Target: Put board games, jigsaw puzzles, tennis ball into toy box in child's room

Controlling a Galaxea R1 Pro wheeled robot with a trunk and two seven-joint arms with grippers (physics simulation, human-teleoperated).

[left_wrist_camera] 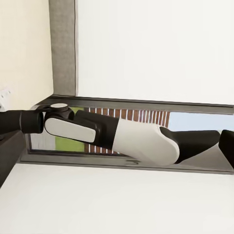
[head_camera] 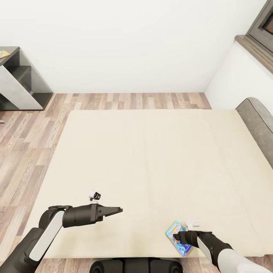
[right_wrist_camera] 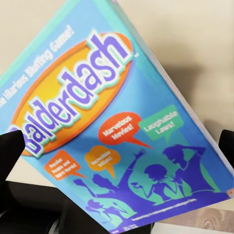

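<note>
Balderdash box (right_wrist_camera: 112, 126): light, stiff, slick; edges offer the best hold.
Right gripper (head_camera: 181, 238): open over it, near bed (head_camera: 151, 151) edge.
Left gripper (head_camera: 115, 209): open, empty.

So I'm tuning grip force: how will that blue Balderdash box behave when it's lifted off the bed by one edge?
The Balderdash box looks flat and straight-edged, so probably stiff, not floppy. Its glossy printed face may slip between the right gripper jaws. Gripped near one edge, it seems apt to droop or pivot; being thin cardboard, likely light.

Bedroom in a home: big beige bed (head_camera: 151, 167) ahead of my fingers, wood floor (head_camera: 22, 151), desk (head_camera: 19, 79) off left, window (head_camera: 263, 22) right.
</note>
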